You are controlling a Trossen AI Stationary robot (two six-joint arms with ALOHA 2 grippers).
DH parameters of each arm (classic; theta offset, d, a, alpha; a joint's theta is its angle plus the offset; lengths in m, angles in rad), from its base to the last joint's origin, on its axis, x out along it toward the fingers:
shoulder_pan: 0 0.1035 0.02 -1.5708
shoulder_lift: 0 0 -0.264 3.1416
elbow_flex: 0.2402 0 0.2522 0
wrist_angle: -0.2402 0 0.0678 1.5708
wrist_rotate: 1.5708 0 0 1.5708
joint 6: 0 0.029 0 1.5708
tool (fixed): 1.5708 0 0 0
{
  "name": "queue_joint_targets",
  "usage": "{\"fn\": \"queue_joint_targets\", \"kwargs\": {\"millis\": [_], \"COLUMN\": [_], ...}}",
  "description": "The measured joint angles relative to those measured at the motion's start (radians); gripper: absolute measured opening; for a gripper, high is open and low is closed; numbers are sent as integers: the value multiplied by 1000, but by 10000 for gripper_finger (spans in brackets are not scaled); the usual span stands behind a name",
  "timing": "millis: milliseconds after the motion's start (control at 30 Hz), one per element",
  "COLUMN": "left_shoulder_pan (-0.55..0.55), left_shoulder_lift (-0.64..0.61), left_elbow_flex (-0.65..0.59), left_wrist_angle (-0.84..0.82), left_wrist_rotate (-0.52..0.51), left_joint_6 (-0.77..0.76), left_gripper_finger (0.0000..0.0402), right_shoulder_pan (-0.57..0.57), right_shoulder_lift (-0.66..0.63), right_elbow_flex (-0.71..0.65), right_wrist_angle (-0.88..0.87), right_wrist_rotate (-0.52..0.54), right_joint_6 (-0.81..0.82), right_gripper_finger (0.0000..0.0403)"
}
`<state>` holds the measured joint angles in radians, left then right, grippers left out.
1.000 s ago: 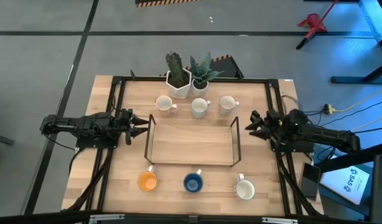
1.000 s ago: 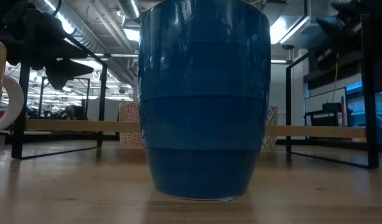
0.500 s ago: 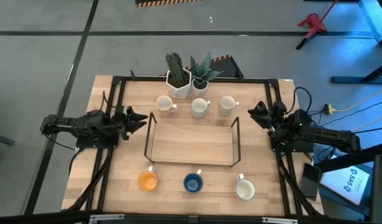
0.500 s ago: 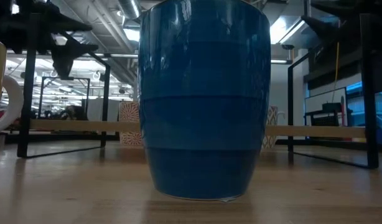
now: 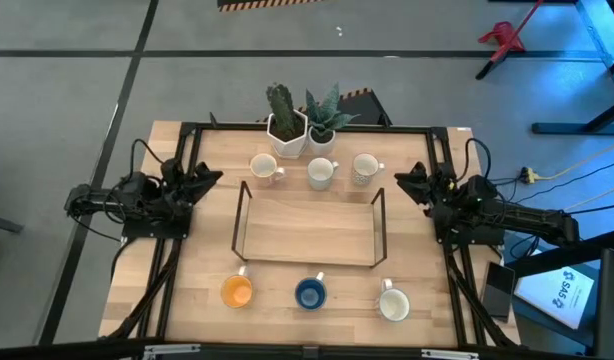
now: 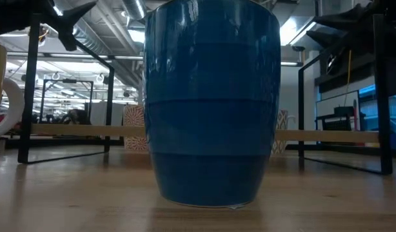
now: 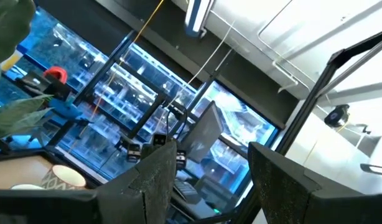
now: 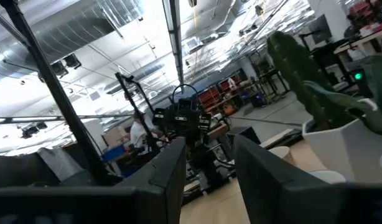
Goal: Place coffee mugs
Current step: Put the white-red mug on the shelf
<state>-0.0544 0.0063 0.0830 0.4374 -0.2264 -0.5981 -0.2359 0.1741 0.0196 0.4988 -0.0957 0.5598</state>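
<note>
Mugs [image 5: 320,173] in rows, well apart from left claw [image 5: 209,177] and right claw [image 5: 407,177], both parted.

This is an industrial robotics lab or workshop. A grey concrete floor [image 5: 67,90] with dark painted lines surrounds the wooden desk [image 5: 307,290]. Exposed silver ducts [image 8: 91,25] and strip lights [image 6: 295,29] run overhead. Black metal frames [image 6: 30,96] and blue-lit monitors [image 6: 391,116] fill the hall behind.

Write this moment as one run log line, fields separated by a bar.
left gripper: open, empty, left of rack | right gripper: open, empty, right of rack | blue mug: on table, untouched
</note>
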Motion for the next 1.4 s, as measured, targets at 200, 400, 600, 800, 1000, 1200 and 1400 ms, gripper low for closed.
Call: {"fn": "queue_joint_targets", "kwargs": {"millis": [200,400,600,800,1000,1200,1400], "left_shoulder_pan": [0,0,0,0,0,0,41], "left_shoulder_lift": [0,0,1,100,346,646,865], "left_elbow_flex": [0,0,38,282,702,1155,1487], "left_wrist_angle": [7,24,70,-82,-524,-1069,-1521], "left_wrist_rotate": [9,-3,-159,-148,-145,-134,-220], "left_joint_6": [-44,-125,-218,-148,-73,-38,28], "left_gripper_finger": [194,194,194,194,194,194,194], "right_shoulder_pan": [0,0,0,0,0,0,-3], "right_shoulder_lift": [0,0,2,108,377,757,1094], "right_elbow_flex": [0,0,55,332,767,1249,1568], "right_wrist_angle": [37,52,49,-189,-649,-1220,-1624], "right_wrist_rotate": [56,78,136,130,72,128,284], "right_joint_6": [-12,13,-31,-249,-510,-735,-853], "right_gripper_finger": [124,124,124,124,124,124,124]}}
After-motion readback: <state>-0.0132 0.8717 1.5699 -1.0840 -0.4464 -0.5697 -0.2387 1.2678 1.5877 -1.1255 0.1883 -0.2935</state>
